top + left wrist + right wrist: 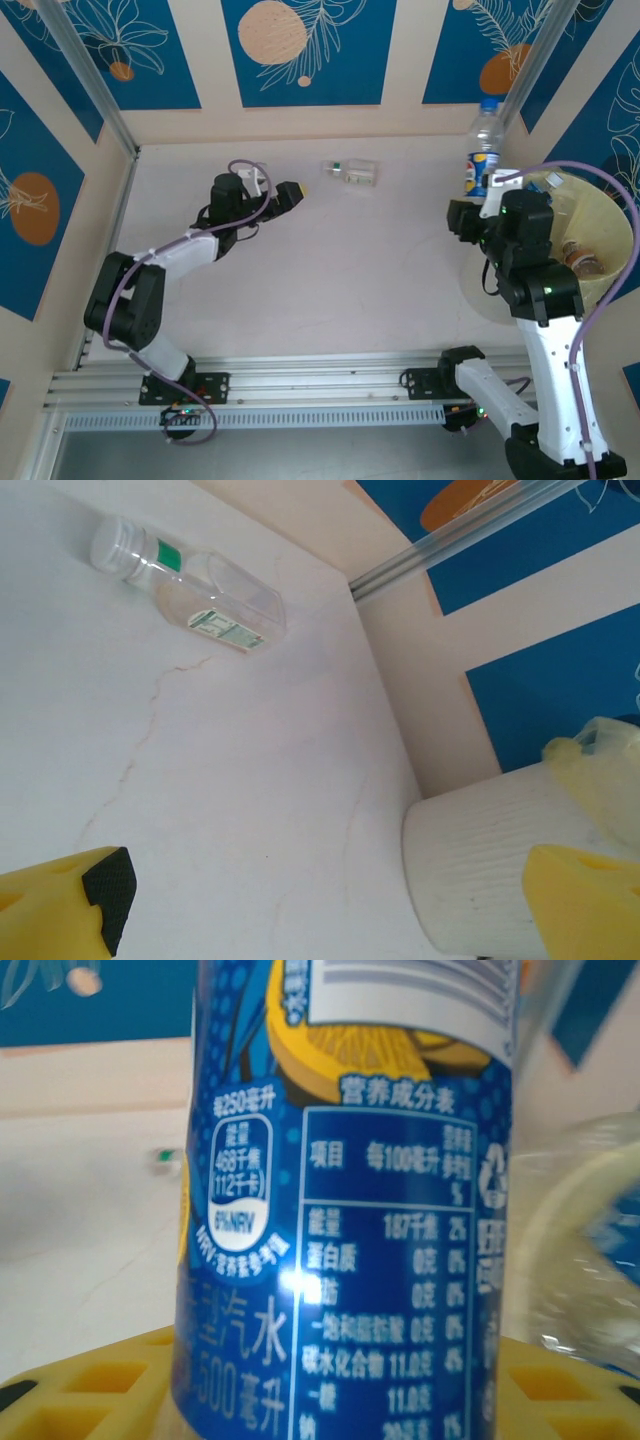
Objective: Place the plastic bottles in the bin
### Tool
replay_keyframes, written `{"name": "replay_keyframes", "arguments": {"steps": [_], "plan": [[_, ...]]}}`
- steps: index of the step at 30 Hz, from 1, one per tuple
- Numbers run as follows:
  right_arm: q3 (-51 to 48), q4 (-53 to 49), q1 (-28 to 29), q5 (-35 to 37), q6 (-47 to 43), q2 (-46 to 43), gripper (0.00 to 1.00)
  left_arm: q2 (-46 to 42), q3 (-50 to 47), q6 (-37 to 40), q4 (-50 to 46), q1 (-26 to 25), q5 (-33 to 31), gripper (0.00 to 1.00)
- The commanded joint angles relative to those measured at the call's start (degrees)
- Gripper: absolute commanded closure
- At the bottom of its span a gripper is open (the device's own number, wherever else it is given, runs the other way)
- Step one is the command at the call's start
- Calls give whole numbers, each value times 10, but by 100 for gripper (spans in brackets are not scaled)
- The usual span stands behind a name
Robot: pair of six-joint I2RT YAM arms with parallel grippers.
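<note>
One bin (606, 226) | one lying bottle (352, 172) | left tool (325, 902) gaping, empty | right tool (335, 1400) grips blue-label bottle (350, 1210)

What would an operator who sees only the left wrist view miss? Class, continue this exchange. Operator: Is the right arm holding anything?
Observer: Yes. The right gripper is shut on an upright blue-labelled bottle.
Operator: Where is that bottle?
Observer: By the far left rim of the bin, not yet inside.
Operator: Anything in the bin?
Observer: Something with a red-brown label, partly hidden by the right arm.
</note>
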Motion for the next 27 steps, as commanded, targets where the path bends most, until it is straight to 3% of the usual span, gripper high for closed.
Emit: {"name": "replay_keyframes", "arguments": {"steps": [1,7,14,20,24,27], "plan": [[35,-42,-44,65,-18,-12,59,-29,-15,73,-14,-7,-29,0],[34,-49,-146,109,-29,-17,58,-22,1,112,-15,-20,0,0],[-3,-7,-256,131,5,-15,57,23,42,96,-21,-30,10,0],[-33,16,-276,216,22,1,53,36,65,84,-26,-30,22,0],[-56,45,-284,210,23,12,51,43,70,78,-26,-30,18,0],[-57,41,-284,210,24,26,41,47,76,65,-23,-30,22,0]]}}
